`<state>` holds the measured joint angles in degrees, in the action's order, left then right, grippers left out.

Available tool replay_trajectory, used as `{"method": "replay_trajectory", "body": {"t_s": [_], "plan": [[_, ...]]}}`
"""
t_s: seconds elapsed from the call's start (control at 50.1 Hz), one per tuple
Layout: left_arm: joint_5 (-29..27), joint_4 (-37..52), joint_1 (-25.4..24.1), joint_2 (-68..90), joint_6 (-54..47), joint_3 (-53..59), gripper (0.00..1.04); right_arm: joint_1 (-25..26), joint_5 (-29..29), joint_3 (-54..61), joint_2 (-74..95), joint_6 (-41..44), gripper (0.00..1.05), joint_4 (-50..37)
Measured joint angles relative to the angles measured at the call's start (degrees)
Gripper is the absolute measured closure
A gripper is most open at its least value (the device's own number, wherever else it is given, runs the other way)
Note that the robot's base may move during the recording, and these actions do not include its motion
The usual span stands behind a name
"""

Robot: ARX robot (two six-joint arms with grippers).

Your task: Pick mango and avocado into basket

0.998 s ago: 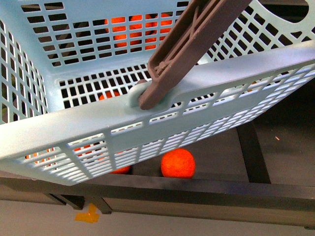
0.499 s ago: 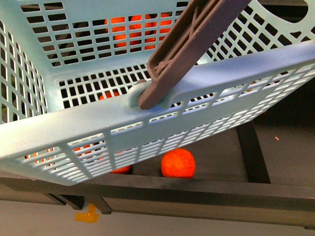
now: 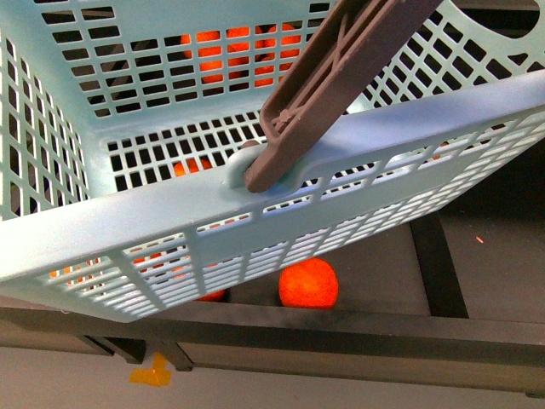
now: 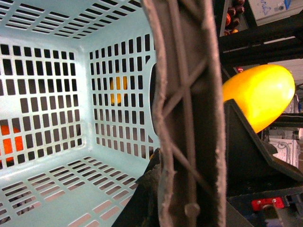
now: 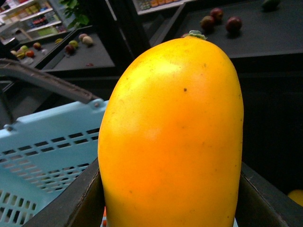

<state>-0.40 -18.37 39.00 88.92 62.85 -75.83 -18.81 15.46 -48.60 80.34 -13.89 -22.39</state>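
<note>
The light turquoise basket [image 3: 383, 145] fills the front view, lifted and tilted, with its brown handle [image 3: 324, 77] swung up. My left gripper [image 4: 189, 189] is shut on that handle [image 4: 189, 118], and the basket's inside [image 4: 47, 94] shows empty beside it. My right gripper [image 5: 170, 198] is shut on the mango [image 5: 173, 137], a smooth yellow-orange oval held upright next to the basket's rim [image 5: 42, 142]. In the left wrist view the mango [image 4: 262, 94] hangs just outside the handle. The dark green avocado lies on a dark table at the top right of the right wrist view. Neither gripper appears in the front view.
Round red-orange fruits [image 3: 308, 283] lie on the dark shelf under the basket, and more show through its lattice [image 3: 221, 43]. A black shelf rail [image 3: 341, 328] runs along the front. Dark display tables with small fruits [image 5: 218, 21] stand behind the mango.
The basket has shifted slightly right and down in the front view, its handle with it. The fruits on the shelf stay put.
</note>
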Motion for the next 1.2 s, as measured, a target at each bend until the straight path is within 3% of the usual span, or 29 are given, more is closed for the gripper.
{"method": "replay_trajectory", "body": {"t_s": [0.26, 0.419, 0.479, 0.659, 0.839, 1.078, 1.198], "plan": [[-0.1, 0.0, 0.0, 0.0, 0.0, 0.0, 1.0, -6.3, -2.3, 0.1, 1.8, 0.2, 0.43, 1.1], [-0.1, 0.0, 0.0, 0.0, 0.0, 0.0, 1.0, -8.2, -3.9, 0.3, 2.6, 0.3, 0.13, 1.6], [-0.1, 0.0, 0.0, 0.0, 0.0, 0.0, 1.0, -8.2, -4.5, 0.3, 2.6, 0.1, 0.07, 1.5], [0.3, -0.1, 0.0, 0.2, 0.4, 0.0, 1.0, -6.3, -11.0, 0.4, 2.3, -0.4, 0.09, -0.1], [-0.4, -0.1, -0.1, 0.2, 0.2, 0.0, 1.0, -1.3, -19.0, 1.5, -0.5, -0.5, 0.09, 0.0], [0.2, -0.1, 0.1, 0.2, 0.1, 0.0, 1.0, -0.1, -19.3, 1.5, -1.7, -0.7, 0.09, 0.0], [0.5, -0.1, 0.1, 0.2, 0.4, 0.0, 1.0, -0.3, -30.9, 7.4, -2.8, 6.5, 0.24, -12.0]]}}
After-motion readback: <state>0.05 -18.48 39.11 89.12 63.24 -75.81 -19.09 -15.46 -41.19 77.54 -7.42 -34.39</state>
